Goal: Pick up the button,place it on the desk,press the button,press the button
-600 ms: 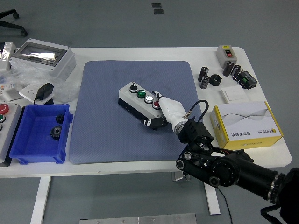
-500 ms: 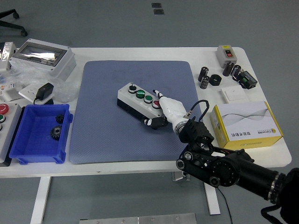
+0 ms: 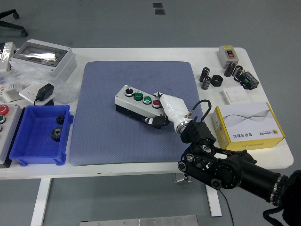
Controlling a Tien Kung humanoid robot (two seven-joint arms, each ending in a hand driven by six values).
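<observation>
The button box (image 3: 133, 104) is a light grey case with a black knob, two green buttons and a red button (image 3: 156, 102) in a row. It lies on the blue-grey mat (image 3: 108, 136), near its middle. My right hand (image 3: 165, 107), white with dark fingertips, comes in from the lower right and is closed on the box's right end. One finger (image 3: 159, 96) lies over the top by the red button and a dark finger (image 3: 157, 121) presses its near side. The left arm is out of view.
A blue bin (image 3: 28, 153) with gears sits at the left front. A grey enclosure (image 3: 42, 59) and a black charger (image 3: 45, 92) lie at the back left. A yellow-white carton (image 3: 247, 125), capacitors (image 3: 207, 77) and a switch box (image 3: 229, 54) stand on the right.
The button box has slid left on the mat and turned slightly. My right hand moved with it at its right end.
</observation>
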